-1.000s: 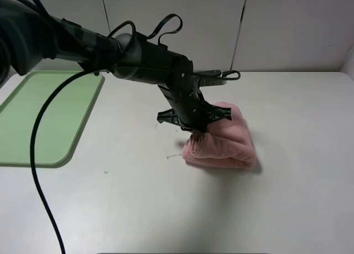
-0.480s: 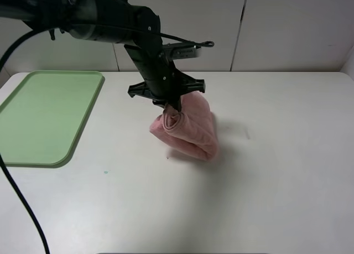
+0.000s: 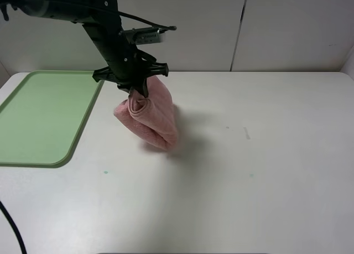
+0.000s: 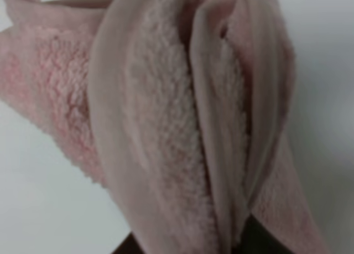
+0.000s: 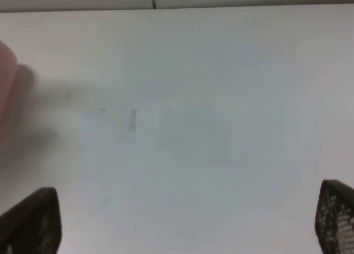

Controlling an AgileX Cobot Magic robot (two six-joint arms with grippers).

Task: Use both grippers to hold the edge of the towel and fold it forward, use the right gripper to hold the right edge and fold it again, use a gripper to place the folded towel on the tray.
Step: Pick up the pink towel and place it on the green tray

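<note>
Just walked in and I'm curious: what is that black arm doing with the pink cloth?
The left gripper is clamped on the folded pink towel, which hangs from it, its lower end at or just above the white table. The pale green tray beside it holds nothing yet. The right gripper is open over bare table.

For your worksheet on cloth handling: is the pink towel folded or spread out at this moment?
Folded. The towel hangs as a compact, layered bundle from the left end effector; the left wrist view shows several stacked hems pressed together.
</note>
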